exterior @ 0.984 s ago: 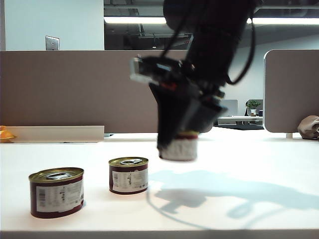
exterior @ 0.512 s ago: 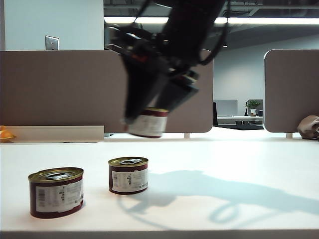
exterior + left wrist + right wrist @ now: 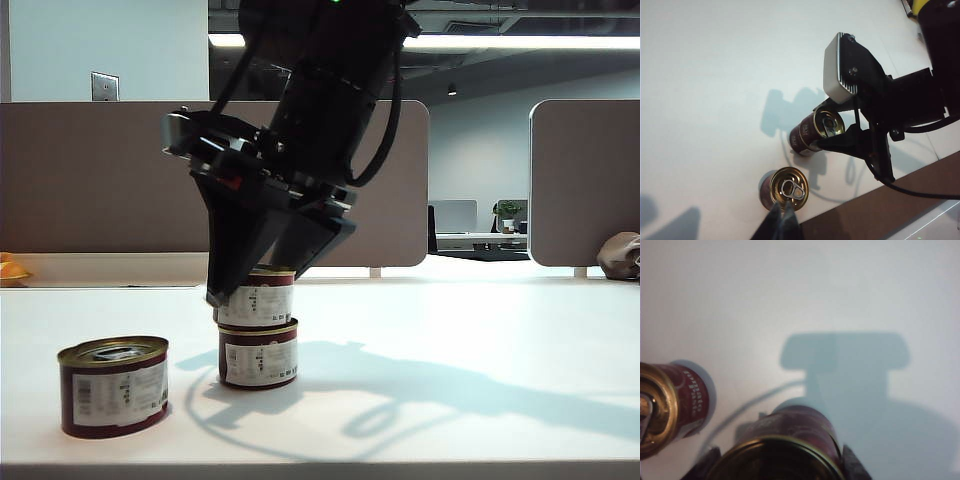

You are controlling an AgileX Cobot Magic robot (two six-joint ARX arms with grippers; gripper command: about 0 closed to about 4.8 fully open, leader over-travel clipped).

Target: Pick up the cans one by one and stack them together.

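- Exterior view: on the white table point(image 3: 480, 330), a lone can point(image 3: 113, 386) stands near the front left corner, upright, just where it stood a second ago.
- To its right, a bottom can point(image 3: 258, 354) sits closer to the front edge than the back, also unmoved.
- The carried can point(image 3: 256, 297) now rests on or just above the bottom can, lined up over it; a second ago it hung further right, then swung high over the table.
- The right gripper point(image 3: 258, 285) has crossed leftward and is clamped around the carried can, fingers on its sides.
- The left gripper point(image 3: 782, 223) hovers above the lone can, seen only as a dark tip, so its jaws seem pressed together but I cannot tell.
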